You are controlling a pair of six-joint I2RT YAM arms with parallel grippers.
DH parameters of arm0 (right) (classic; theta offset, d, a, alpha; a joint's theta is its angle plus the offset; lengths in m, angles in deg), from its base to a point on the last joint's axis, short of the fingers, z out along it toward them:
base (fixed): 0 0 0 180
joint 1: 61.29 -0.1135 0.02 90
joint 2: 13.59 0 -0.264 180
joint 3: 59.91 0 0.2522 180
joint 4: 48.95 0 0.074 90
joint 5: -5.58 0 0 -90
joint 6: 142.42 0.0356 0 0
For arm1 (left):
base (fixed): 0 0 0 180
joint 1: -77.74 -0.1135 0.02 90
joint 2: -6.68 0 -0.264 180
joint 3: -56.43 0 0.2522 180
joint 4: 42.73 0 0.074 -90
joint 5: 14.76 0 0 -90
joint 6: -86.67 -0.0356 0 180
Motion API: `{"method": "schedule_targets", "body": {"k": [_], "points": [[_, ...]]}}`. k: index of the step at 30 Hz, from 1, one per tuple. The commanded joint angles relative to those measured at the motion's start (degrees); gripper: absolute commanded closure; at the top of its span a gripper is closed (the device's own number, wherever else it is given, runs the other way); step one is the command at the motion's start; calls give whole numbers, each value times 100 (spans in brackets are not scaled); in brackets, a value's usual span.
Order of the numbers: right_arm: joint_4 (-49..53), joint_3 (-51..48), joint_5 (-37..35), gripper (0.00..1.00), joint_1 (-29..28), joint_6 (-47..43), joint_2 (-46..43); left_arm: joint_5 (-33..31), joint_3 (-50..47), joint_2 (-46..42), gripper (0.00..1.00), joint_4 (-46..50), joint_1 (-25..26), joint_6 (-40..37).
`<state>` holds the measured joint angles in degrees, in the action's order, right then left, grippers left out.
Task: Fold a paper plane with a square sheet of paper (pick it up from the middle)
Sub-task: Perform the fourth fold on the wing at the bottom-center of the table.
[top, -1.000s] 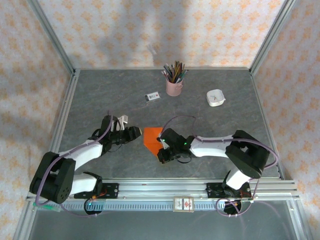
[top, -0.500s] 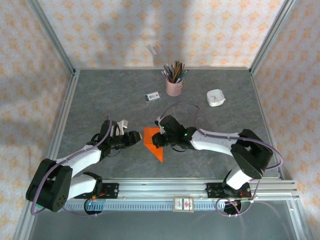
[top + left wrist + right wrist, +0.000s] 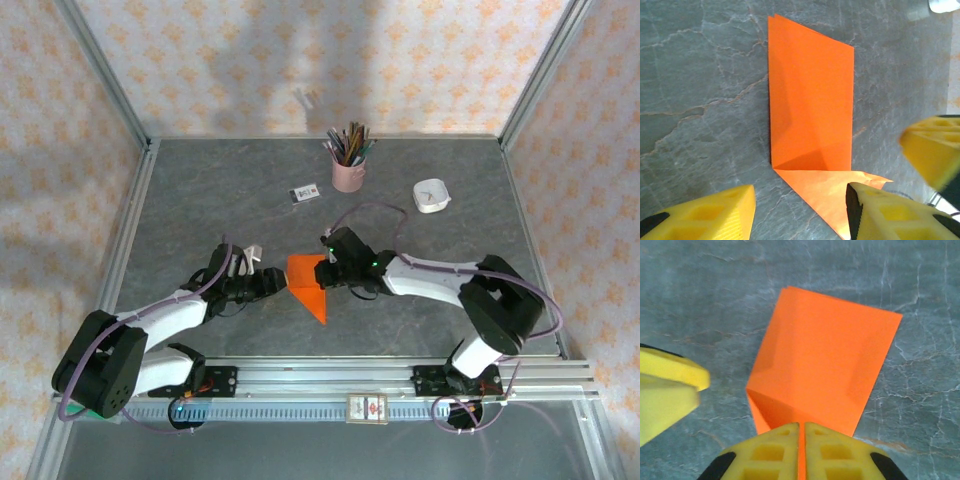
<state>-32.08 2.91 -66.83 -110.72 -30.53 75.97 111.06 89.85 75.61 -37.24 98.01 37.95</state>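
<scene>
Change: over the last second my right gripper [image 3: 801, 426] swung from the sheet's 5 o'clock side round to its 2 o'clock edge, and the left gripper [image 3: 800, 194] slid in closer from 9 o'clock
Paper: the square sheet of paper [image 3: 306, 284] shows a pointed flap trailing toward 5 o'clock
Meaning: I judge a fold is being opened or re-laid rather than finished; it is no dart yet, so creasing work remains
Right fingers: pressed nearly together with a sliver of orange in the seam, so I read them as hovering over the sheet's edge
Left fingers: standing apart, holding nothing; the flap's tip lies between them, one corner just at the right-hand pad
Location: flat on the table [image 3: 200, 200], mid-table, between the two grippers
</scene>
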Motion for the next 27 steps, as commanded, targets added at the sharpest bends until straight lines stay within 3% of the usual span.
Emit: {"method": "schedule_targets", "body": {"k": [1,7,27], "points": [[-20,-67,-40,88,-333,-185,-337,-265,10,40,47,182,47,-28],[-56,-2,25,91,-622,-212,210,-165,65,218,47,37,63,47],[-142,-306,-131,97,-259,-431,844,-112,383,714,46,-163,398,138]]}}
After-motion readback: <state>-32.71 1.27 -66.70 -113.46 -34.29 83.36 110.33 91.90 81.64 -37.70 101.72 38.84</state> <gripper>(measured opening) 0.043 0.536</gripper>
